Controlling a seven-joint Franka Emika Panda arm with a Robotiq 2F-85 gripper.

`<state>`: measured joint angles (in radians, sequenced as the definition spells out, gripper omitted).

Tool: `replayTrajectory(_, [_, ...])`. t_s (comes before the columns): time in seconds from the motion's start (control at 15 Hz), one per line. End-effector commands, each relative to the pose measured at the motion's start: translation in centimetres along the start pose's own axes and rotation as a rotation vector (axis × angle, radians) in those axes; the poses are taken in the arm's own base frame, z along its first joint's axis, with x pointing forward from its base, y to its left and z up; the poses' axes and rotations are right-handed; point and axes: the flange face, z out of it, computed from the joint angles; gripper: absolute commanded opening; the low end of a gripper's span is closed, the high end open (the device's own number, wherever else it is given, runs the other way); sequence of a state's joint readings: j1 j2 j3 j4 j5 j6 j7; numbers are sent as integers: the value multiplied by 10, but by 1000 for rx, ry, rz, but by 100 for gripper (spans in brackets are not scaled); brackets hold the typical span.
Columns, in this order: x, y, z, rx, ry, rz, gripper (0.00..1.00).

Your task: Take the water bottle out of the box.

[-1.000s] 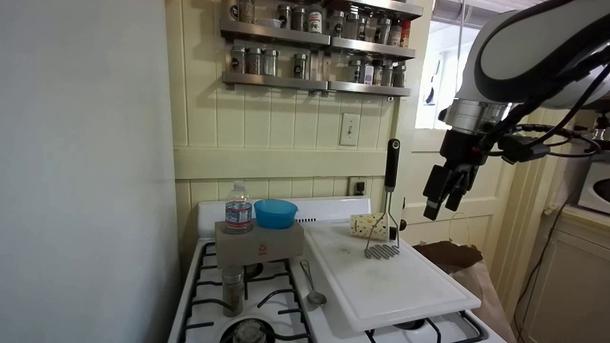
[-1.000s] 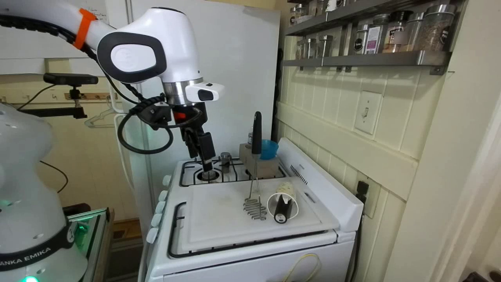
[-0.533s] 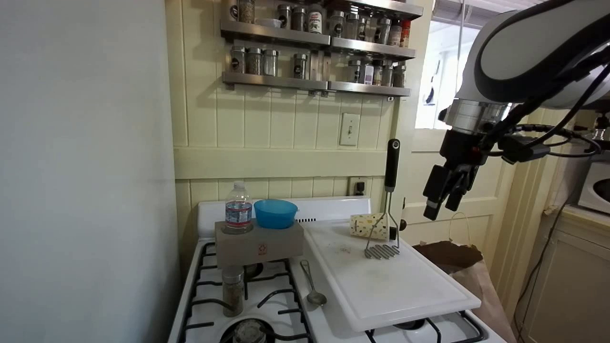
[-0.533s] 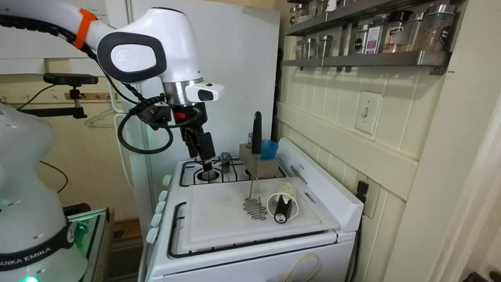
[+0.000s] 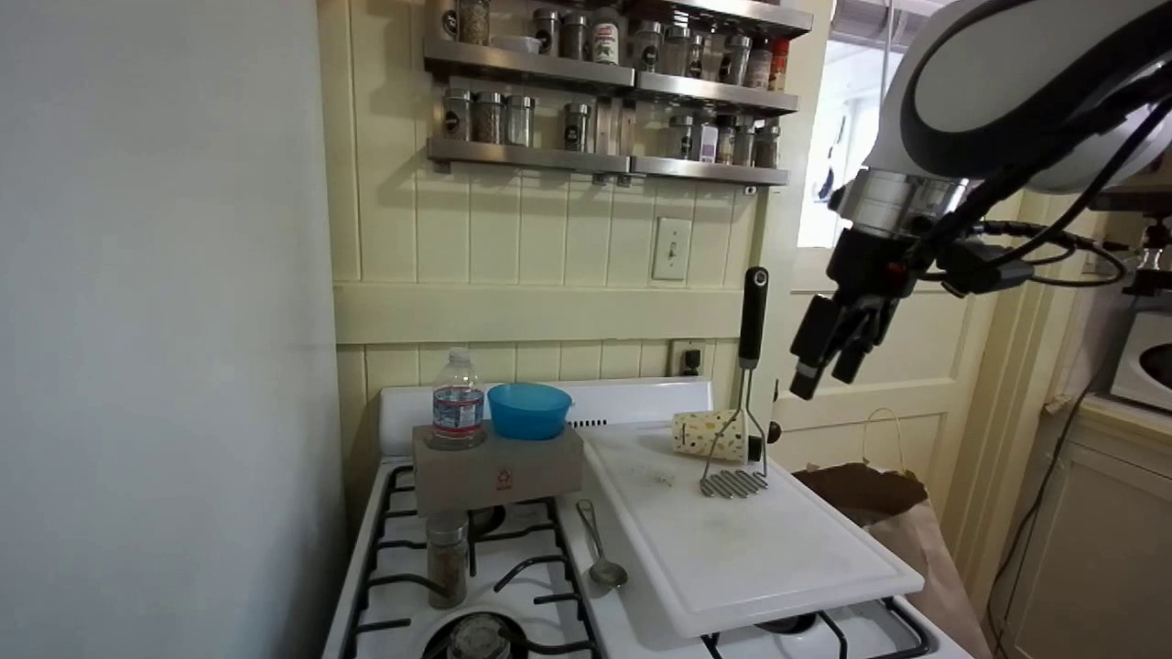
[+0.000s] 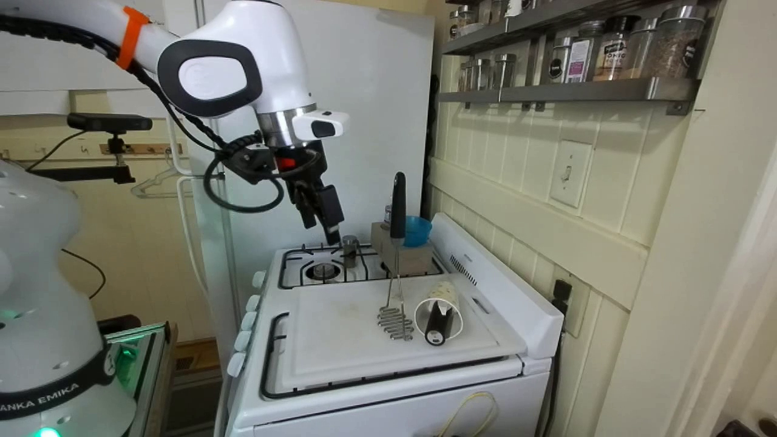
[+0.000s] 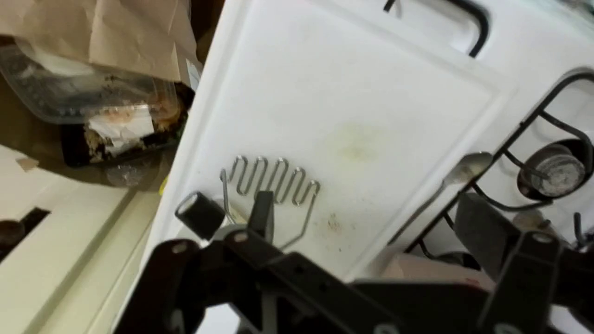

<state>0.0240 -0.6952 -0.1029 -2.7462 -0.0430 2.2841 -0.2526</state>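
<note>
The water bottle [image 5: 459, 403], clear with a pale cap and a blue and red label, stands upright at the left end of the brown cardboard box [image 5: 499, 476] in an exterior view. It looks set on the box's top, with its base showing. In an exterior view the bottle [image 6: 387, 213] is mostly hidden behind the masher handle, with the box [image 6: 413, 258] below. My gripper [image 5: 827, 373] is open and empty, well apart from both, high beyond the cutting board. It also shows in an exterior view [image 6: 322, 230]. In the wrist view the fingers [image 7: 369, 204] are wide apart; the box [image 7: 434, 270] shows partly and the bottle is hidden.
A blue bowl [image 5: 529, 412] sits on the box beside the bottle. A masher [image 5: 753, 316] stands on the white cutting board [image 5: 769, 558] by a patterned cup [image 5: 700, 435]. A spice jar [image 5: 447, 563] and spoon [image 5: 604, 569] are in front. Spice shelves [image 5: 531, 156] hang above.
The arm and gripper have moved up and a little toward the bottle's side of the stove. The bottle, box and bowl have not moved.
</note>
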Motion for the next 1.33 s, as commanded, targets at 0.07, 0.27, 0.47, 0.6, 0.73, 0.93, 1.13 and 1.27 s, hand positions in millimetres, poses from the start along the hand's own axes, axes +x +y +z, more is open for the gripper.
replayTrajectory(0.07, [60,-82,-38,-42,165,-134,100])
replayTrajectory(0.27, [108,-129,-64,-65,282,-217,100])
replayTrajectory(0.47, [157,-134,-91,39,323,-188,100])
replayTrajectory(0.6, [137,-135,-94,3,339,-187,100])
replayTrajectory(0.73, [163,-127,-99,26,343,-156,100])
replayTrajectory(0.93, [174,-126,-92,34,333,-148,100])
replayTrajectory(1.13, [206,-132,-72,41,379,-182,100])
replayTrajectory(1.27, [226,-138,-55,60,374,-199,100])
